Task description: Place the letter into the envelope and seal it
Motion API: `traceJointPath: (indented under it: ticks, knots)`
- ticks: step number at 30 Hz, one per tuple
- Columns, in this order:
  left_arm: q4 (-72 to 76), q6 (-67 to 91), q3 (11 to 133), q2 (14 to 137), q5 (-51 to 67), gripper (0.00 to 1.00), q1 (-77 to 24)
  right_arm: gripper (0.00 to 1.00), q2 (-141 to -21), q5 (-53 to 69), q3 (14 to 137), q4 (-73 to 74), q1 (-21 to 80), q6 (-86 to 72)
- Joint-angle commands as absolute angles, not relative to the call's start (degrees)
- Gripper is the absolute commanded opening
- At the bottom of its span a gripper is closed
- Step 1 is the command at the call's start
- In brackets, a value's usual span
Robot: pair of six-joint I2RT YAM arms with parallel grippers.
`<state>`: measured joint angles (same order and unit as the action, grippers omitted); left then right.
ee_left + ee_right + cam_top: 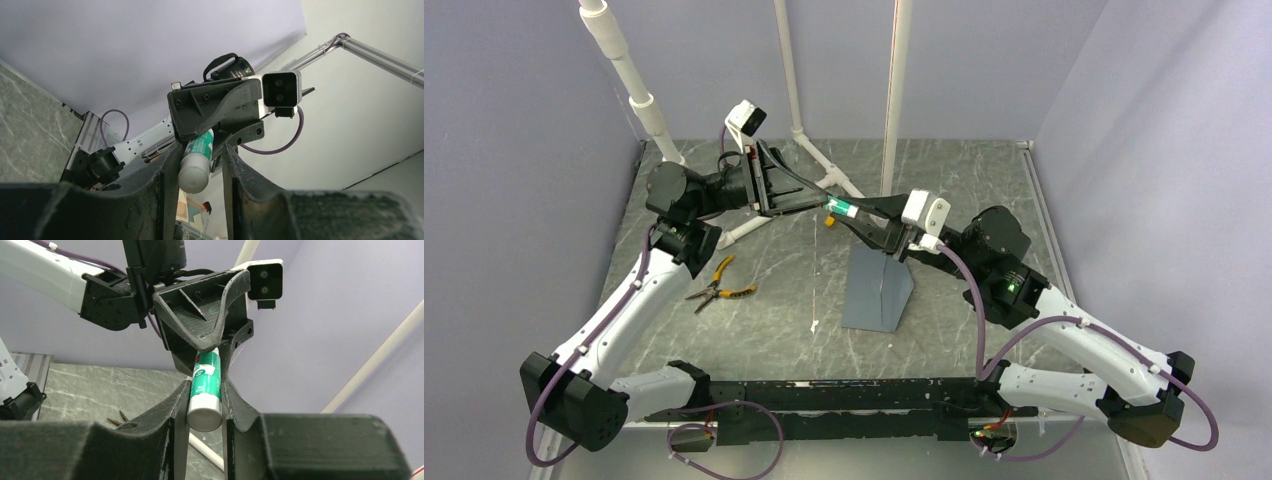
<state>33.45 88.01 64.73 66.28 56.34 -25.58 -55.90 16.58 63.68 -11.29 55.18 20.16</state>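
Note:
The slate blue-grey envelope [879,290] lies on the table centre with its flap out to the right. The letter is out of view. Above it, both grippers meet in the air at a green-and-white glue stick [839,209]. My right gripper [856,213] is shut on the stick's body [205,395], pressed between both fingers. My left gripper [820,205] surrounds the stick's other end [196,162]; the stick touches one finger and a small gap shows at the other.
Orange-handled pliers [719,288] lie left of the envelope. A white pipe frame [824,165] stands at the back of the table. A small orange piece [829,222] lies under the grippers. Purple walls close in three sides.

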Motion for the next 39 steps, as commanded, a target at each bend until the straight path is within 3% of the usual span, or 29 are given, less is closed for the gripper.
traceJointPath:
  ticks: [1,4,7,10,12,14,18,24,30,39]
  knots:
    - [37.07,88.94,65.40,65.01,58.89,0.36,-25.58,0.02,-55.17,17.83,64.87,-13.68,53.38,18.84]
    - [37.36,88.94,65.40,65.09,59.35,0.31,-25.58,0.02,-55.46,18.04,65.04,-14.16,52.95,18.24]
    - [39.31,88.43,64.88,64.48,58.50,0.15,-25.58,0.04,-55.42,18.77,64.41,-15.54,52.72,17.61]
    - [42.61,89.85,65.01,64.35,56.85,0.03,-25.58,0.37,-55.25,18.64,62.46,-19.68,52.69,16.56]
    - [45.82,92.27,64.89,65.01,56.08,0.02,-25.68,0.58,-55.32,19.16,59.51,-25.73,52.73,15.81]
    - [51.69,96.85,64.04,65.84,55.06,0.02,-25.66,0.65,-56.72,20.49,57.92,-31.40,52.78,15.22]
    - [59.45,103.05,63.42,68.06,54.21,0.02,-25.82,0.63,-60.74,23.72,58.57,-38.23,52.68,13.83]
    - [56.71,101.91,61.70,67.19,53.11,0.03,-26.10,0.66,-62.86,23.79,57.27,-49.77,52.75,11.84]
    - [57.05,102.16,61.94,67.43,53.29,0.02,-26.19,0.69,-62.06,22.92,56.78,-49.80,52.76,12.12]
    - [56.98,102.06,61.51,67.73,53.70,0.03,-26.45,0.44,-63.43,26.11,61.86,-38.90,52.73,14.64]
